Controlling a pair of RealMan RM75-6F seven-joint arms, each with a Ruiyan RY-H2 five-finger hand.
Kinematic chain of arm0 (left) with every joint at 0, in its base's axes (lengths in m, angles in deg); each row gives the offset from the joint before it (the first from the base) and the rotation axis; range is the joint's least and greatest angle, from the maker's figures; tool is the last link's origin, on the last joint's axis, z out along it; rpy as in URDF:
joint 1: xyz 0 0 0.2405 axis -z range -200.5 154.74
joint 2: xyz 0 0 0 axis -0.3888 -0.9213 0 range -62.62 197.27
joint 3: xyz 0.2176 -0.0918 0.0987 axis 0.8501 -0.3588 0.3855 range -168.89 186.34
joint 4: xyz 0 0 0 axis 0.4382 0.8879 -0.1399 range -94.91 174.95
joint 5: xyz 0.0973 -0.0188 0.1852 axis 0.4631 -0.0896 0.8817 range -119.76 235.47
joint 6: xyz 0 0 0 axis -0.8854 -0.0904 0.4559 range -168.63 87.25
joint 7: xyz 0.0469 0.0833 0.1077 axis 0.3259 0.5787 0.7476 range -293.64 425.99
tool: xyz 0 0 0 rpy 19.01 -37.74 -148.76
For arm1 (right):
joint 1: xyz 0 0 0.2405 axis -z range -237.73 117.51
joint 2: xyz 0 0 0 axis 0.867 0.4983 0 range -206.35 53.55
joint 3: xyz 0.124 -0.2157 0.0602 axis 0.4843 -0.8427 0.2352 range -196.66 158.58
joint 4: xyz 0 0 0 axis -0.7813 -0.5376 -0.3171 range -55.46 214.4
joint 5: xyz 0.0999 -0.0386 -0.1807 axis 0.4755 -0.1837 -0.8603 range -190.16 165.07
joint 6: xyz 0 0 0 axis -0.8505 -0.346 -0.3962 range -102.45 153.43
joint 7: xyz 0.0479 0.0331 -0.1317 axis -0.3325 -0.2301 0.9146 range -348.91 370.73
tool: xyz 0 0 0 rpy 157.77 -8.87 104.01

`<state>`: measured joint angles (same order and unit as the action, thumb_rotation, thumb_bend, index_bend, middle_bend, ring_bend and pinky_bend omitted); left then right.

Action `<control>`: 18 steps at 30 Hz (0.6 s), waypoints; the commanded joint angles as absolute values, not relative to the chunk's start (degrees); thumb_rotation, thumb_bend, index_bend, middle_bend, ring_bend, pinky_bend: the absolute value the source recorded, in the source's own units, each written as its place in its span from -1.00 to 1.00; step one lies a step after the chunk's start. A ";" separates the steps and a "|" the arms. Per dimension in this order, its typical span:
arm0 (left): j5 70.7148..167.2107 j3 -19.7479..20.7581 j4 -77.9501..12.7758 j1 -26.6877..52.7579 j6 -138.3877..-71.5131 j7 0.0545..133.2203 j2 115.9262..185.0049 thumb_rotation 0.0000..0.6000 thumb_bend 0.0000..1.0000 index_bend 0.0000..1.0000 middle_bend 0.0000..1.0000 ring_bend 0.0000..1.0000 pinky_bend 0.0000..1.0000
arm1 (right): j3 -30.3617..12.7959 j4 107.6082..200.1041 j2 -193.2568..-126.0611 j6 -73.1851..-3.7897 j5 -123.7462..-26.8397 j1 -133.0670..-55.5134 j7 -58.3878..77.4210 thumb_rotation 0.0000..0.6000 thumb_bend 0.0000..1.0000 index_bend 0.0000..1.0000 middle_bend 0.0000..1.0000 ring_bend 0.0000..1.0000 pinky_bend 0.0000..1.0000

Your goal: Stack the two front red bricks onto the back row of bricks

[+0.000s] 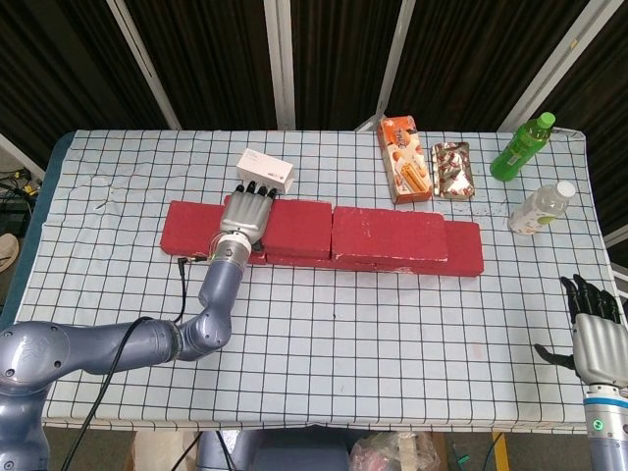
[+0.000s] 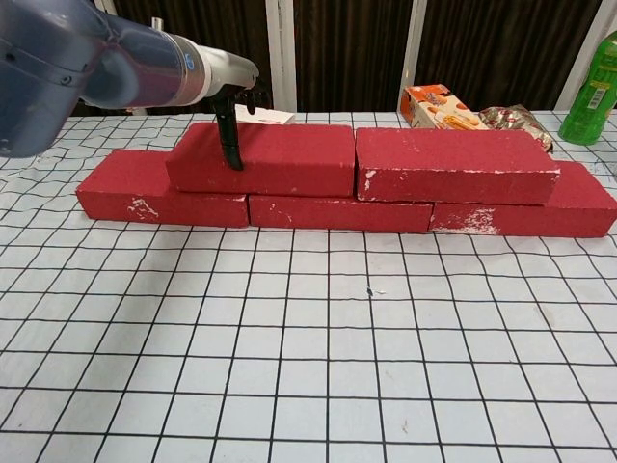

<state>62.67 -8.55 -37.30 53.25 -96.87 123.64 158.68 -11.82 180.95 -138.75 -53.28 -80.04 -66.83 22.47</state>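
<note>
Three red bricks form the back row: left (image 1: 188,224), middle (image 2: 337,212) and right (image 1: 464,249). Two more red bricks lie flat on top of them, end to end. My left hand (image 1: 247,212) grips the upper left brick (image 1: 297,226), fingers across its top to the far edge and the thumb (image 2: 229,143) down its front face. The upper right brick (image 1: 390,234) lies free and meets the left one. My right hand (image 1: 595,330) hangs at the table's near right corner, fingers apart and holding nothing.
A small white box (image 1: 266,170) lies just behind the left hand. At the back right are an orange snack box (image 1: 404,157), a foil packet (image 1: 453,169), a green bottle (image 1: 521,147) and a clear bottle (image 1: 542,208).
</note>
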 commanded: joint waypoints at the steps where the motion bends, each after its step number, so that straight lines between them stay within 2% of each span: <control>1: 62.74 -8.59 -37.25 53.29 -96.85 123.58 158.74 1.00 -1.00 -0.74 -0.78 -0.86 -0.73 | -11.79 180.94 -138.78 -53.22 -79.96 -66.84 22.46 1.00 -0.69 -0.90 -1.00 -1.00 -1.00; 11: 62.79 -8.62 -37.88 53.34 -97.23 123.66 158.49 1.00 -1.00 -0.76 -0.82 -0.87 -0.74 | -11.72 181.05 -138.81 -53.29 -79.77 -66.82 22.74 1.00 -0.69 -0.90 -1.00 -1.00 -1.00; 18: 62.96 -9.81 -43.99 52.73 -100.44 123.56 154.19 1.00 -1.00 -0.85 -0.89 -0.92 -0.75 | -11.72 181.02 -138.70 -53.44 -79.74 -66.70 22.81 1.00 -0.69 -0.90 -1.00 -1.00 -1.00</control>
<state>62.86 -9.26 -41.76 53.11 -99.12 123.69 156.00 -11.72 181.02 -138.69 -53.44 -79.73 -66.70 22.81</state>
